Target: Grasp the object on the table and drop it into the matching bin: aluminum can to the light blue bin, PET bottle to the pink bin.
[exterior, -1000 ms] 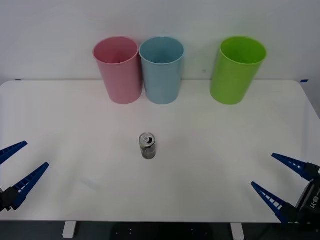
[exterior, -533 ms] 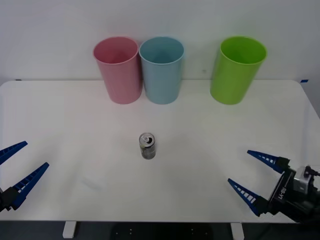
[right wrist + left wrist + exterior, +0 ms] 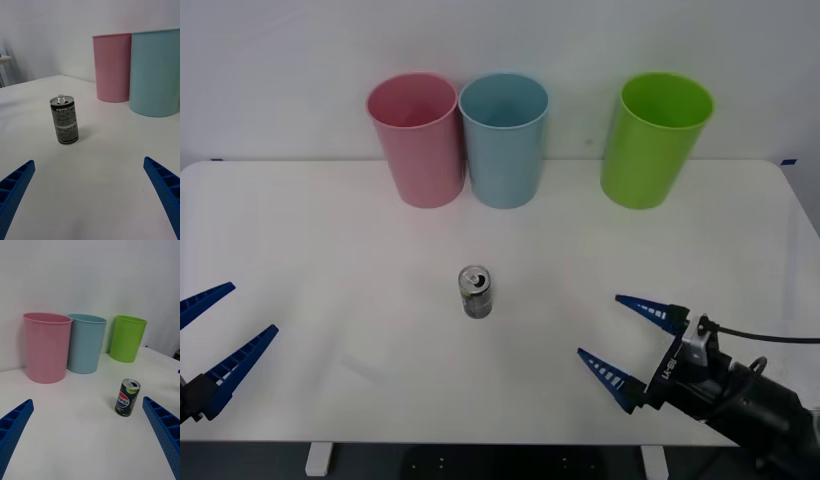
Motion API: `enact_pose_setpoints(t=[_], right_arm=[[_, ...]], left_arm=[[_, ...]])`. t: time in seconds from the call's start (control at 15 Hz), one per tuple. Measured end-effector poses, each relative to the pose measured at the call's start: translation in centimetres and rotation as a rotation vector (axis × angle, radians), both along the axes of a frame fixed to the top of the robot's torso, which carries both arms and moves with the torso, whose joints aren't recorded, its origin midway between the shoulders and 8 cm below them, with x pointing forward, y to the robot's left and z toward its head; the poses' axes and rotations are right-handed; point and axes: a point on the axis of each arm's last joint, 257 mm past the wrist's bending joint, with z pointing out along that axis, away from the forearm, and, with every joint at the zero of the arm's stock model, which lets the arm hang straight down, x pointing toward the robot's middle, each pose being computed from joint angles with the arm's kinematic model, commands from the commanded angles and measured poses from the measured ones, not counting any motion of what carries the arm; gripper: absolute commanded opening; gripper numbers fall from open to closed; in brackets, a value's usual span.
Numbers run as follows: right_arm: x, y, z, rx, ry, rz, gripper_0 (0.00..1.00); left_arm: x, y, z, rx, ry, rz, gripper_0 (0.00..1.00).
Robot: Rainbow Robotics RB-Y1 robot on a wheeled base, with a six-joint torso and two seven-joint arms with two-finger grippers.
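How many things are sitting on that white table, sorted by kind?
Tall round plastic bins: 3, namely pink, light blue and lime green
Small black metal drink can: 1
Total: 4

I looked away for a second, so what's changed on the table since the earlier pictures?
The right gripper, open, has slid in from the table's right edge toward the aluminum can, not touching it. The left gripper, can and bins stayed put.
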Motion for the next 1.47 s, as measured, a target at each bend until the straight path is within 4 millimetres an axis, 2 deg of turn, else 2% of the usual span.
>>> enact_pose_setpoints(t=[0.4, 0.87, 1.47], right_arm=[[1.9, 4.3, -1.6, -0.047, 0.004, -0.034, 1.00], [4.0, 10.3, -1.4, -0.037, 0.006, -0.078, 1.00], [6.2, 14.8, -2.1, -0.048, 0.013, -0.096, 1.00]], left_arm=[[0.0, 0.0, 0.0, 0.000, 0.000, 0.000, 1.00], [0.0, 0.0, 0.0, 0.000, 0.000, 0.000, 1.00], [0.0, 0.0, 0.0, 0.000, 0.000, 0.000, 1.00]])
